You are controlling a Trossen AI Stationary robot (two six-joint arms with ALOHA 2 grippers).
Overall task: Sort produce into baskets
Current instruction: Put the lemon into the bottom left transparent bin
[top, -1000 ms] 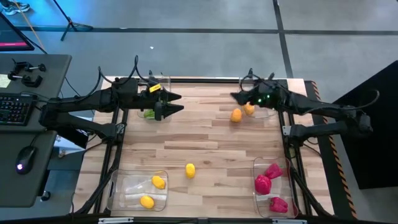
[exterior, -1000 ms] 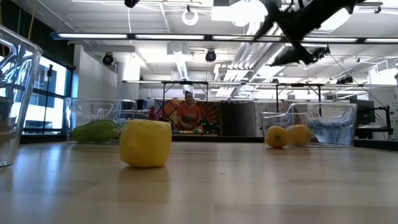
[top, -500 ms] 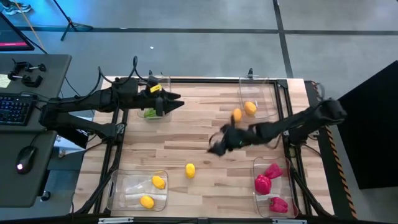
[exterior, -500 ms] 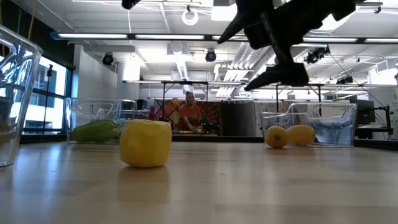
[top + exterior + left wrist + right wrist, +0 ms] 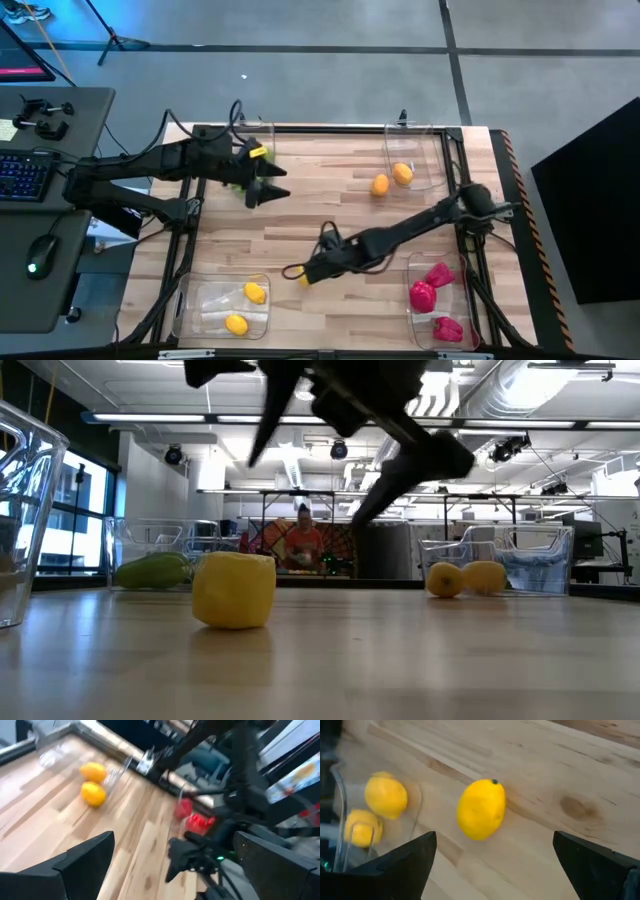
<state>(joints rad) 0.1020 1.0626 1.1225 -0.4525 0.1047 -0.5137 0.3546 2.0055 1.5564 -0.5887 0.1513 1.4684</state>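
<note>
A yellow produce piece (image 5: 481, 809) lies on the bare wood near the table's middle and shows large in the low view (image 5: 234, 590). My right gripper (image 5: 495, 836) hangs open just above it (image 5: 297, 272), slanting down, one finger on each side, touching nothing. At the far left my left gripper (image 5: 268, 186) is open and holds nothing. A green piece (image 5: 153, 570) lies behind it by the far-left basket. One orange piece (image 5: 380, 185) rests on the table; another (image 5: 402, 173) sits in the far-right basket (image 5: 432, 135).
The near-left basket (image 5: 190, 300) holds two yellow pieces (image 5: 255, 292). The near-right basket (image 5: 415, 268) holds magenta pieces (image 5: 424, 295). My right arm stretches slantwise across the table's middle. A person sits far back in the room (image 5: 303, 543).
My right gripper has swept from the far-right basket toward the table's near edge and left, sinking and tipping downward, and now stands over the yellow piece, still open. My left gripper has tipped a little downward in place.
</note>
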